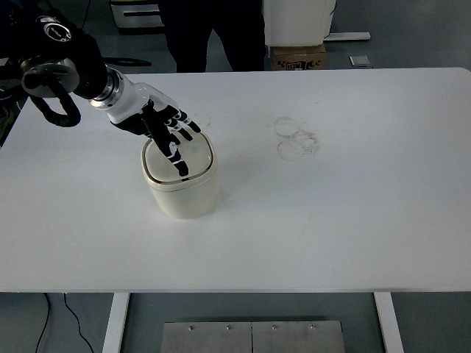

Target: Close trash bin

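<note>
A small cream trash bin (184, 193) stands on the white table (331, 206), left of centre. Its lid (195, 156) lies flat and closed on the rim. My left hand (171, 131) comes in from the upper left and slants down with its fingertips at the lid, fingers spread and stretched out over it, holding nothing. The right arm is out of view.
Faint ring marks (296, 138) stain the table right of centre. A person in dark clothes (213, 33) stands behind the far edge. A cardboard box (298, 56) sits on the floor beyond the table.
</note>
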